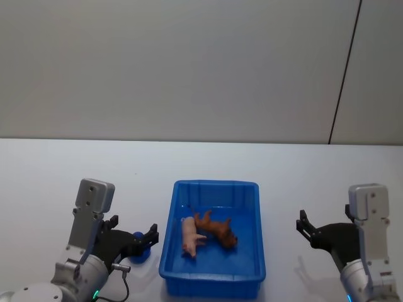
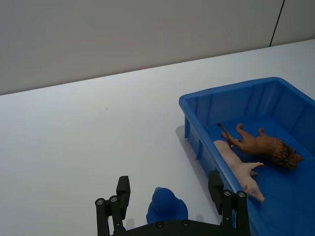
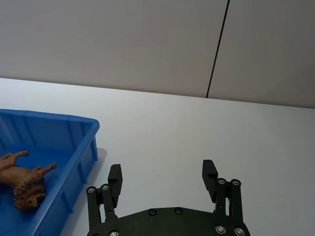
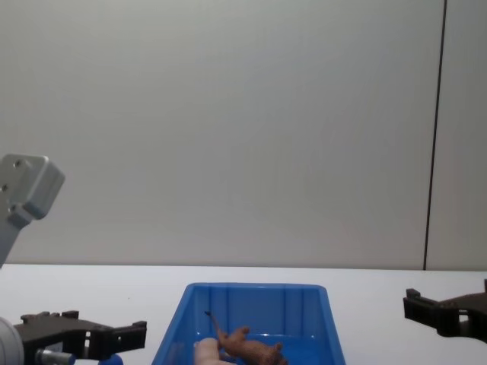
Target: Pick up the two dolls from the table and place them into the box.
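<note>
Our left gripper point(image 2: 169, 183) hangs wide open low over the white surface point(image 1: 56, 173), with a small blue duck-like figure between its fingers, just beside the left wall of the blue box point(image 1: 214, 184). Our right gripper point(image 3: 162, 169), equally wide and empty, hovers near the box's other side. Inside the box, the pink doll point(image 1: 189, 236) and the reddish-brown doll point(image 1: 218, 230) lie side by side on its floor.
</note>
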Robot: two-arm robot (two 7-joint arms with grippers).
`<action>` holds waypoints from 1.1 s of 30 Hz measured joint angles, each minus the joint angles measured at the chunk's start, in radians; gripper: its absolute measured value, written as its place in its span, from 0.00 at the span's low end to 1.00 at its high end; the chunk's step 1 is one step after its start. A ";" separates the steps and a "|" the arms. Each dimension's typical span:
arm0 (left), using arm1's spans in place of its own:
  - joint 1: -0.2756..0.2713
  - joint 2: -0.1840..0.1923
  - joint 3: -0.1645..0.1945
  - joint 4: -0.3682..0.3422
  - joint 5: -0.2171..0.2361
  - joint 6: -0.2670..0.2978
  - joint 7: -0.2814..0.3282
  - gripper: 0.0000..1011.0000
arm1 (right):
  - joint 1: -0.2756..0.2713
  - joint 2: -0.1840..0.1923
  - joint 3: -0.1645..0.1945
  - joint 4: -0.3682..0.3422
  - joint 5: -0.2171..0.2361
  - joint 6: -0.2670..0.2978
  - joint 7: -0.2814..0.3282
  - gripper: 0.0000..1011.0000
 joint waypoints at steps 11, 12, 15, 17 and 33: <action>-0.040 -0.021 -0.004 0.054 0.033 0.050 -0.030 0.99 | 0.000 0.000 0.000 0.000 0.000 0.000 0.000 0.99; -0.043 -0.022 -0.004 0.058 0.035 0.053 -0.032 0.99 | 0.000 0.000 0.000 0.000 0.000 0.000 0.000 0.99; -0.054 -0.028 -0.005 0.075 0.044 0.066 -0.041 0.99 | 0.000 0.000 0.000 0.000 0.000 0.000 0.000 0.99; -0.061 -0.032 -0.005 0.086 0.050 0.075 -0.046 0.99 | 0.000 0.000 0.000 0.000 0.000 0.000 0.000 0.99; -0.097 -0.055 -0.004 0.147 0.084 0.143 -0.081 0.73 | 0.000 0.000 0.000 0.000 0.000 0.000 0.000 0.99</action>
